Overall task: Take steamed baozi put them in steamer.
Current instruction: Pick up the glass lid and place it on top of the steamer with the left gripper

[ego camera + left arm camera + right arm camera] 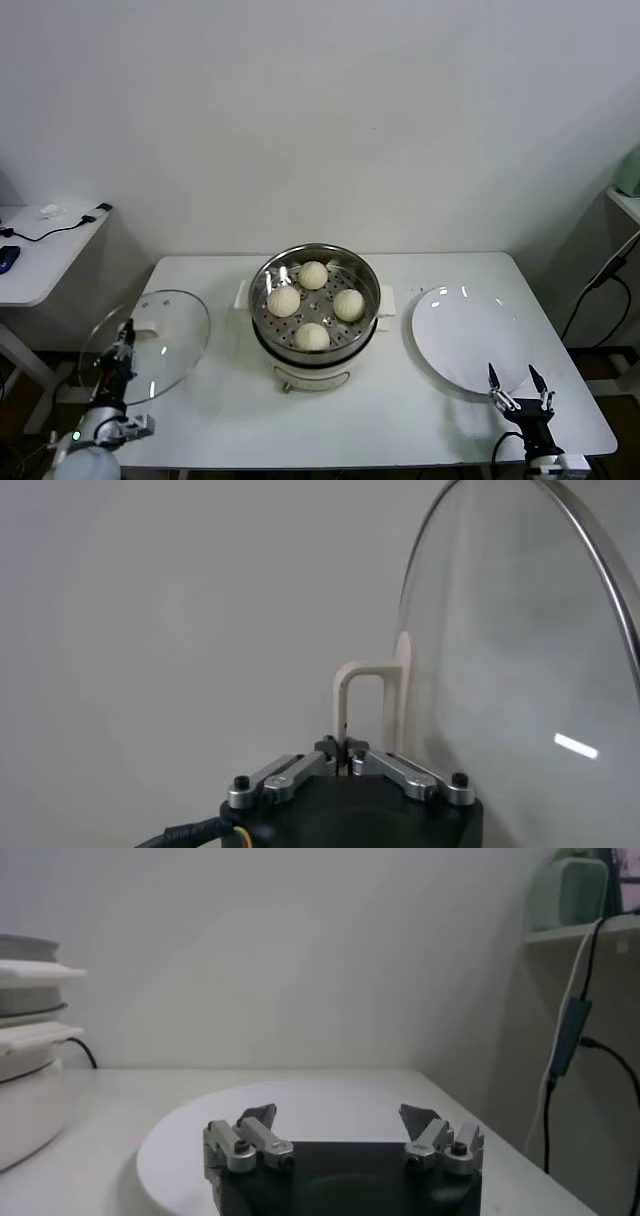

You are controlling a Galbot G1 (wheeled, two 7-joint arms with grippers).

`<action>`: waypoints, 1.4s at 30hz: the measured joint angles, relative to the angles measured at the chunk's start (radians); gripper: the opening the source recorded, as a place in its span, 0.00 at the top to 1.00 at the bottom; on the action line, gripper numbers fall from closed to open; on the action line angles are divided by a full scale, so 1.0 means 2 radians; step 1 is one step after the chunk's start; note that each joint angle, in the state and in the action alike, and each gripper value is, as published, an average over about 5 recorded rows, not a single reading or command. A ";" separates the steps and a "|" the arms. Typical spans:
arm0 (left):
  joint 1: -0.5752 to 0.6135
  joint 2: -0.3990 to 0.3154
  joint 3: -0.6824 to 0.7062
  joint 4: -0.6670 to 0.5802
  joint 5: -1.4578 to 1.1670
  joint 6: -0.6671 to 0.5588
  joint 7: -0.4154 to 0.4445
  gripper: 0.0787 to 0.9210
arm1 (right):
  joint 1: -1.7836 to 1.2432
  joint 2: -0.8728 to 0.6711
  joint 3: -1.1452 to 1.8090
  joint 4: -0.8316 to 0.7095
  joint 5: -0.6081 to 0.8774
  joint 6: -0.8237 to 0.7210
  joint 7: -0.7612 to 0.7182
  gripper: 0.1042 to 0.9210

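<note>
Several cream-white steamed baozi (313, 275) lie on the perforated tray inside the shiny steamer (371, 277), which stands on its cream base at the table's middle. The steamer's side also shows in the right wrist view (25, 1048). My left gripper (125, 338) is at the table's left edge, shut on the cream handle (365, 692) of the round glass lid (170, 335); in the left wrist view its fingertips (345, 748) pinch the handle's leg. My right gripper (513, 378) is open and empty at the front edge of the flat white plate (460, 330), as the right wrist view (337, 1118) shows.
A white side table (40, 260) with cables stands beyond the table's left edge. A shelf with a pale green object (628, 170) and a hanging cable (600, 280) stand at the right. The plate (330, 1098) holds nothing.
</note>
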State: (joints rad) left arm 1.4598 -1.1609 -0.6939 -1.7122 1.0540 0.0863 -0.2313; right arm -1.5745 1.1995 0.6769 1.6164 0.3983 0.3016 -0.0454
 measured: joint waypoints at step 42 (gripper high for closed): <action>-0.190 -0.133 0.385 -0.114 0.210 0.307 0.202 0.93 | -0.014 0.015 -0.007 0.013 -0.030 -0.007 0.018 0.12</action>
State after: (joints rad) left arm 1.0791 -1.4262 0.0769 -1.9407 1.4735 0.7002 0.1735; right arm -1.6032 1.2302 0.6622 1.6418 0.3392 0.2879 -0.0097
